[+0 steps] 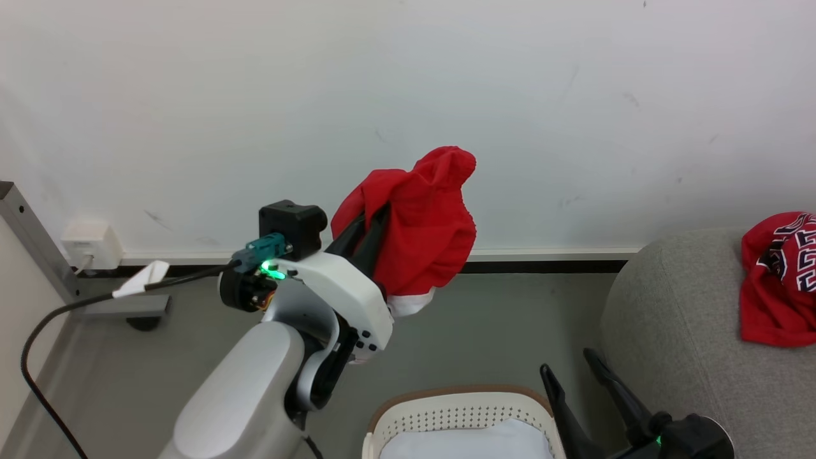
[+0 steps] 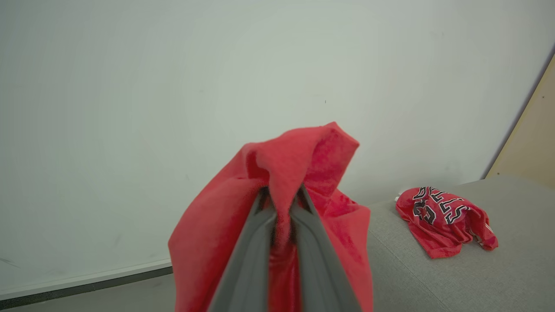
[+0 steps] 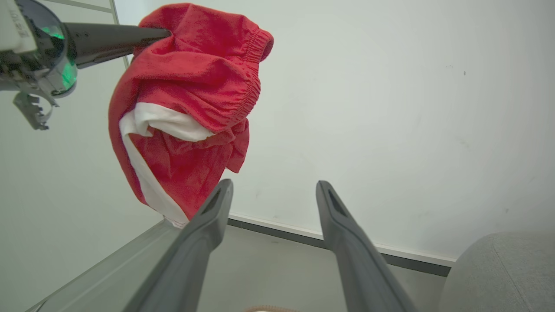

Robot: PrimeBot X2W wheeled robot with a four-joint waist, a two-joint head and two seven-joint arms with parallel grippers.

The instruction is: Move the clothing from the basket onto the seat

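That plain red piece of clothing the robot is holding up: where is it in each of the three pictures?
Head view: the red garment is in the middle, held by the left gripper before the wall.
Left wrist view: the red garment is at lower middle, draped over that gripper.
Right wrist view: the red garment is at upper left.
Shared landmark: the grey sofa, at the right in every view.

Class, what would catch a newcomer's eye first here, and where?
A red garment with a white hem hangs from the shut left pincer, raised before the white wall. A red jersey with block numerals lies crumpled on the grey sofa at the right. The right pincer stands open beside the basket.
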